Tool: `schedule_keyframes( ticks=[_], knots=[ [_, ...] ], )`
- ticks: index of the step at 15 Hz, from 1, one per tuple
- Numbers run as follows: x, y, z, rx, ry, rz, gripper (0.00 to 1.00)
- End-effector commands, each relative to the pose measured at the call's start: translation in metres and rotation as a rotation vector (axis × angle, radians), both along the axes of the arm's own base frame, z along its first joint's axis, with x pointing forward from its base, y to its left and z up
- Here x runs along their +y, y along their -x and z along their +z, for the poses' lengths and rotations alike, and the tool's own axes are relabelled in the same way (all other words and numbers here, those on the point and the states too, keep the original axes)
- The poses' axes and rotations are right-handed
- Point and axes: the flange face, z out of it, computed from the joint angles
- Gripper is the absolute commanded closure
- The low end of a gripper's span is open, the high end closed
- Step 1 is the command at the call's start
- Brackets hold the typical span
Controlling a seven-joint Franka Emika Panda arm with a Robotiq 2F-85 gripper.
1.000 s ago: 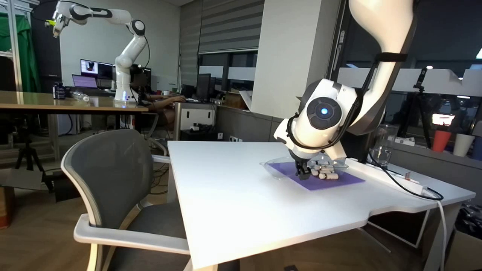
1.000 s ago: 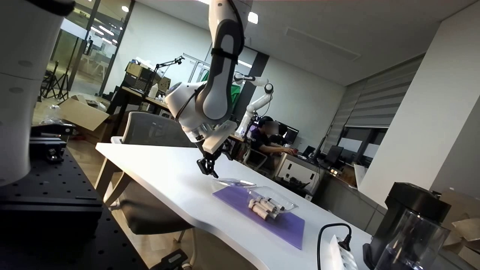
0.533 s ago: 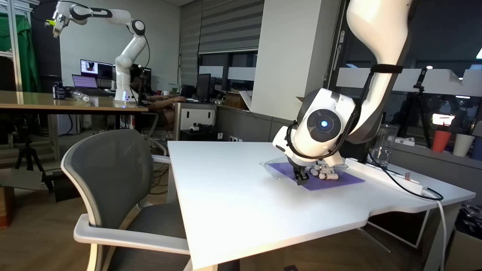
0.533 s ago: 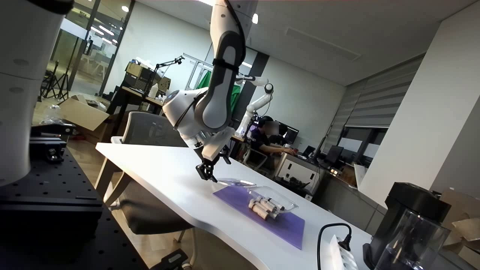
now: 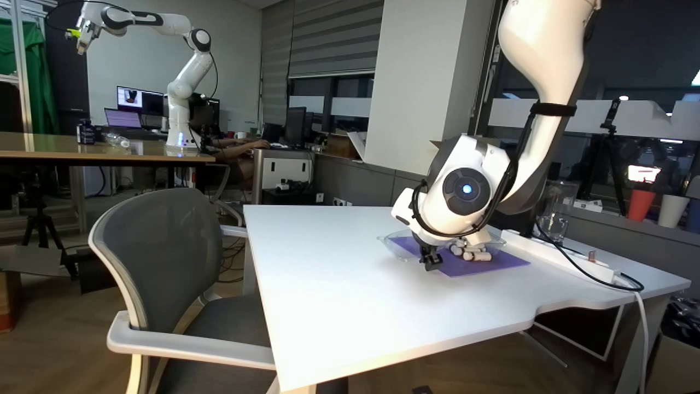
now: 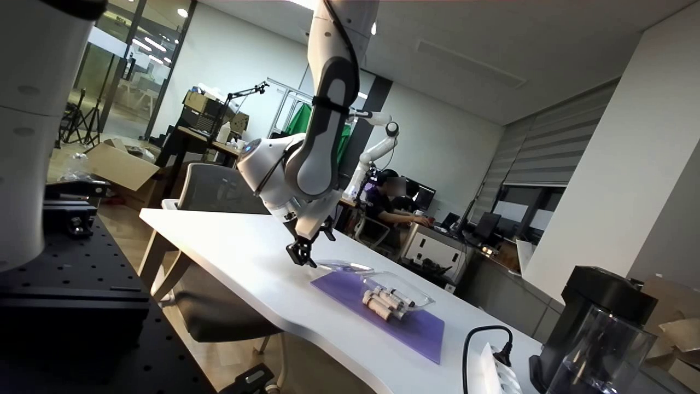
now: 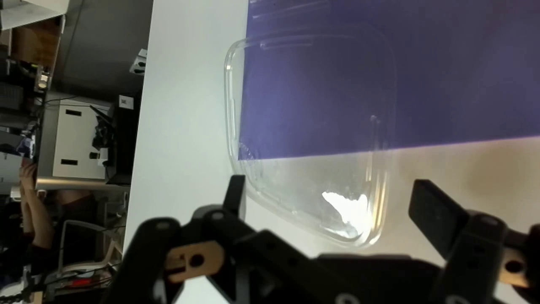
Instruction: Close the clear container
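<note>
Container state: open; the clear container (image 6: 421, 299) sits on the purple mat (image 6: 424, 342), its body to the right in an exterior view and its lid (image 6: 343, 266) spread out to the left.
Lid position: across one corner of the mat in the wrist view, partly over purple and partly over the white table (image 5: 328, 284).
Contents: whitish cylinders (image 6: 380, 305), grouped at the body (whether every one lies within its walls cannot be told).
Gripper position: the gripper (image 7: 332, 204) hangs low at the outer end of the lid.
Finger state: the two fingers (image 7: 436, 217) stand wide apart; the near end of the lid shows between them in the wrist view. Contact with the lid cannot be confirmed.
Arm: the white arm (image 5: 541, 142) reaches down from the upper right in an exterior view.
Right side: a white power strip (image 5: 547, 254) lies on the table near the mat; a black appliance (image 6: 574, 317) with a clear vessel stands at the right in an exterior view.
Left side: a gray chair (image 5: 164, 262) stands beside the table.
Far background: a second robot arm (image 5: 183, 87) stands on a wooden table (image 5: 54, 148); a seated person (image 6: 377, 202) faces a desk.
</note>
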Motion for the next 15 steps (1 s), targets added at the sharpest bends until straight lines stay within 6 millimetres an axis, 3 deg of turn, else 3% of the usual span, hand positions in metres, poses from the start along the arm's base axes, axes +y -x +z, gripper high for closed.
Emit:
schedule_keyframes(
  ticks=[1, 6, 15],
  knots=[
    [0.001, -0.009, -0.005, -0.039, -0.025, 0.012, 0.0],
    [0.002, -0.015, -0.011, -0.047, -0.025, 0.029, 0.0],
    [0.026, -0.024, -0.005, -0.078, -0.023, 0.054, 0.0]
  ],
)
